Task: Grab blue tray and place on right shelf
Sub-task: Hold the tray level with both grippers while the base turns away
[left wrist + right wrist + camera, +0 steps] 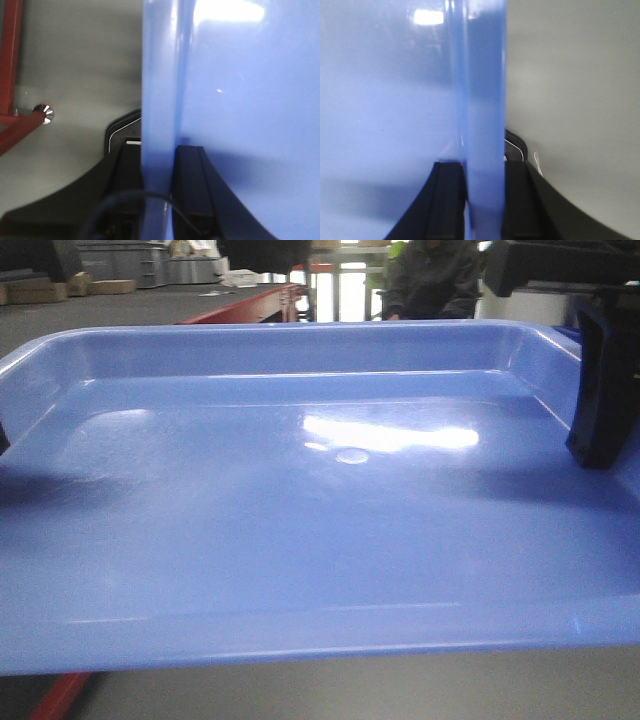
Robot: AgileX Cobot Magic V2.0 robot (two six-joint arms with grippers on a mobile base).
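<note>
In the front view the blue tray (300, 530) fills nearly the whole frame, lying level with its hollow facing up and a bright glare on its floor. My right hand (605, 430) comes down over the tray's right wall, one black finger inside the tray against that wall. Behind the tray's far rim stand a red frame (250, 308), grey bins (125, 260) and a person in a dark jacket (430, 280). Below the tray's near rim I see grey floor (400, 690).

From my left wrist, the tray's rim runs straight up the frame and my left hand (157, 165) is clenched on it, one black finger on each side, both pressed to the plastic. Left of the tray, a red bar with a shiny metal end (44, 113) lies over the grey floor.

From my right wrist, the tray's rim again runs upright between my two fingers (451, 200), which grasp it from both sides. To the right of the tray there is grey floor and a rounded black object with a white line.
</note>
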